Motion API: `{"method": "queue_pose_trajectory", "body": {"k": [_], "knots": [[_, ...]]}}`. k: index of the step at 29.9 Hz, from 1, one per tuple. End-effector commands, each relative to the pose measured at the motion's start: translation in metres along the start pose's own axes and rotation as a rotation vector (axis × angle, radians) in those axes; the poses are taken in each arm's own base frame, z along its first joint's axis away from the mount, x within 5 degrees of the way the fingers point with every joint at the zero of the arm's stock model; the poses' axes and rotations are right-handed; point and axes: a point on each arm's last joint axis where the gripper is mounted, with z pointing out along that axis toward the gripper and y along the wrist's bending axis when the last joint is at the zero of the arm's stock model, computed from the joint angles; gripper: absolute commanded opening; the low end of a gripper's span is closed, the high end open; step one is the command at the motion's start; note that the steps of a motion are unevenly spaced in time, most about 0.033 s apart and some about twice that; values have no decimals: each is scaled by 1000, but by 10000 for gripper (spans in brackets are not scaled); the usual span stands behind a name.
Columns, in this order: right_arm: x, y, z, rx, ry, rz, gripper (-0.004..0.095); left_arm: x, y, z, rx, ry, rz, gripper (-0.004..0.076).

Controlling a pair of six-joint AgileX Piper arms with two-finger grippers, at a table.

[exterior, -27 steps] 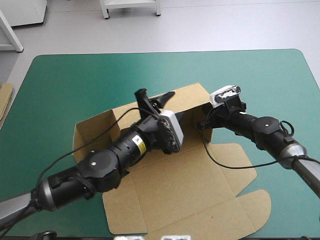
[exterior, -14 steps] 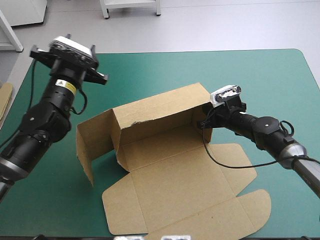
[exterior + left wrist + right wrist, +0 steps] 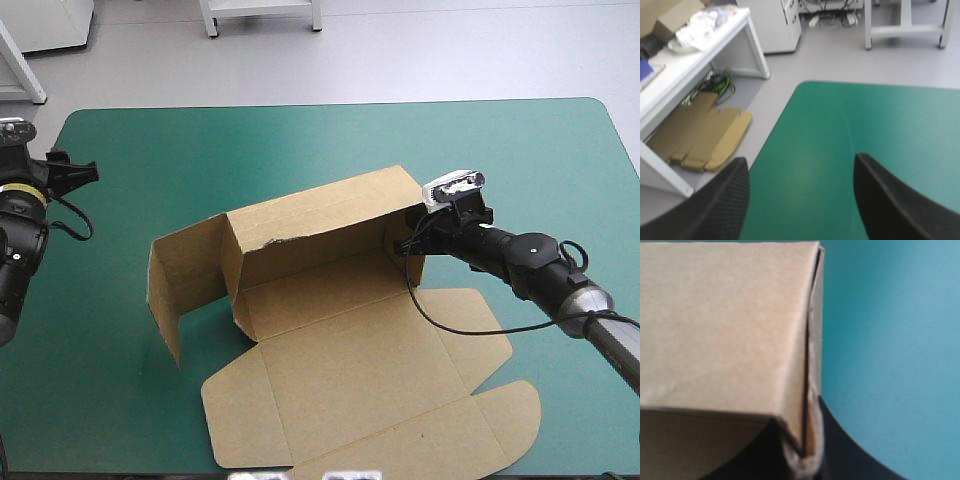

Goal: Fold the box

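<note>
The brown box (image 3: pixel 320 235) stands in the middle of the teal-green table with its back wall and both end walls raised. Its lid (image 3: pixel 370 400) lies flat toward the near edge. My right gripper (image 3: pixel 410 246) is shut on the box's right end wall at the back corner. In the right wrist view the doubled board edge (image 3: pixel 810 390) runs down between the black fingers (image 3: pixel 850 455). My left arm (image 3: pixel 22 215) is off at the table's left edge, far from the box. The left gripper (image 3: pixel 800 160) is open and holds nothing, over bare cover near the far left corner.
An edge of more brown board (image 3: pixel 10 200) shows at the table's left edge. In the left wrist view flat boards (image 3: pixel 705 137) lie on the floor beside the table. Bare teal-green cover (image 3: pixel 520 160) surrounds the box at the back and right.
My left arm has left the box's back wall and swung away to the table's left edge. The walls stay standing. The right gripper has not moved.
</note>
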Motion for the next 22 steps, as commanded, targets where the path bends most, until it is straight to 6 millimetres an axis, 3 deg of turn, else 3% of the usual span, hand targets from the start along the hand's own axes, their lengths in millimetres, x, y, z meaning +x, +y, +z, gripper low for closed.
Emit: {"method": "queue_pose_trajectory", "body": {"k": [1, 5, 8, 15, 22], "knots": [[-19, 3, -11, -3, -76, 63, -17, 13, 4, 3, 11, 30, -29, 441], [-20, 1, -11, 20, -83, 83, -17, 48, 0, 14, 16, 146, -30, 441], [-20, 0, -11, 33, -75, 73, -17, 63, -3, 19, 27, 204, -63, 441], [-44, -4, -19, 55, -47, 60, -16, 67, -7, 26, 44, 223, -103, 441], [-81, -34, -37, 242, 194, 29, -13, 67, -7, 27, 49, 217, -57, 441]]}}
